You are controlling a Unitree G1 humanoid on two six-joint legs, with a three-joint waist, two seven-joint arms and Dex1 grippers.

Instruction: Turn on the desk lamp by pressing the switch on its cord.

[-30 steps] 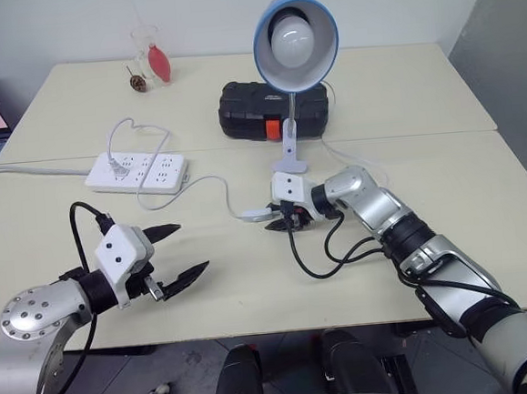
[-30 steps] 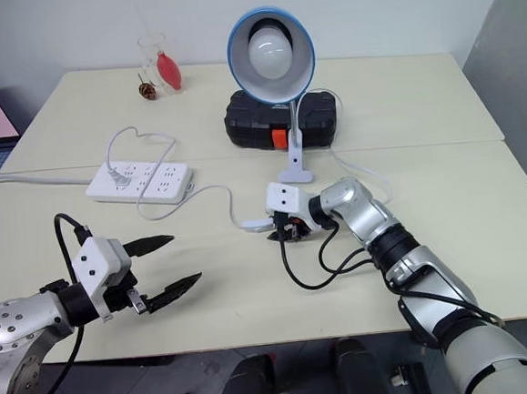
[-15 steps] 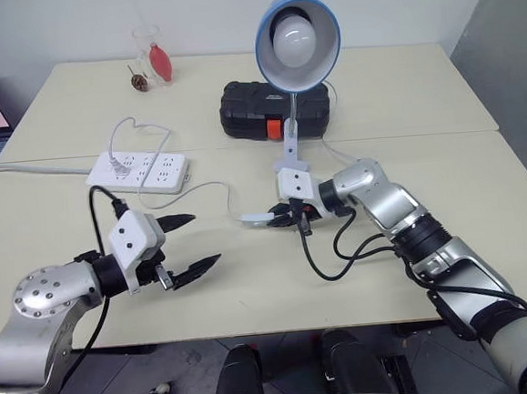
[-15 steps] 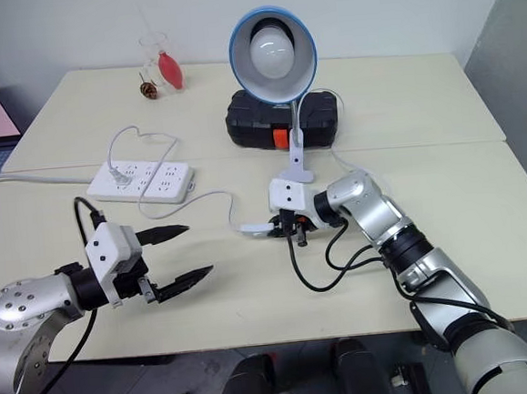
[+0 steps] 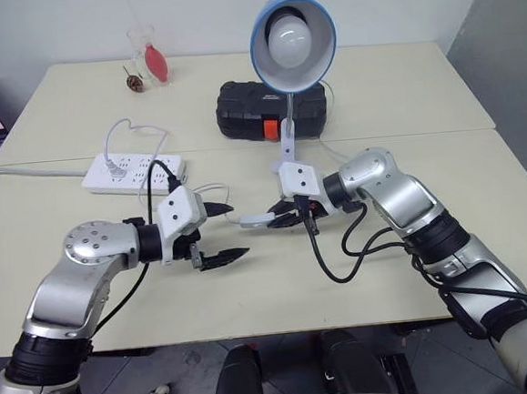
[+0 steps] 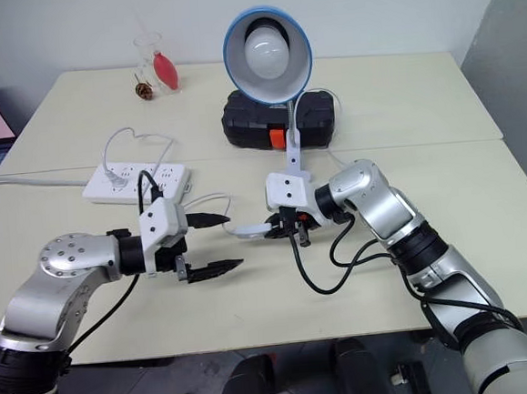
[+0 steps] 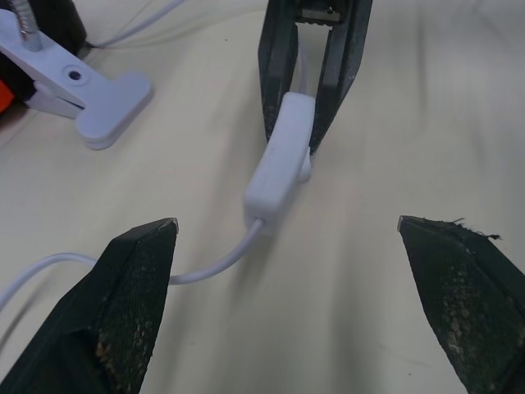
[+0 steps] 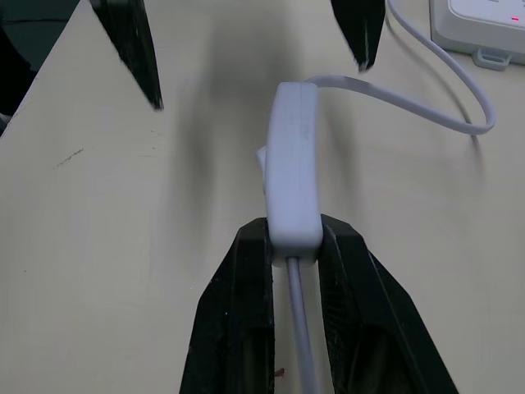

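On the counter (image 5: pixel 74 111), head view: lamp (image 5: pixel 292 39) stands mid-counter, unlit, clamp base beside a black case (image 5: pixel 270 108). Right pincer (image 5: pixel 283 217) is clamped on the switch (image 5: pixel 256 220), holding it just above the surface with its free end pointing at the left arm, presumably to present it for a press. Left pincer (image 5: pixel 216 230) is spread wide, just beside the switch, not touching. Cord (image 5: pixel 210 190) runs from the switch back to the power strip (image 5: pixel 134 171), plugged in.

Left wrist view: switch (image 7: pixel 279 160) sits between the open fingertips (image 7: pixel 139 246) but further out, so no contact yet. Right fingers pinch only its far end, which leaves most of the body free.

Right wrist view: switch (image 8: pixel 293 164) gripped by its near end, cord exiting between the fingers. A small nub shows on one side, likely the rocker, can't confirm. Left tips sit beyond, one each side.

My read: hold is set, press not yet made.
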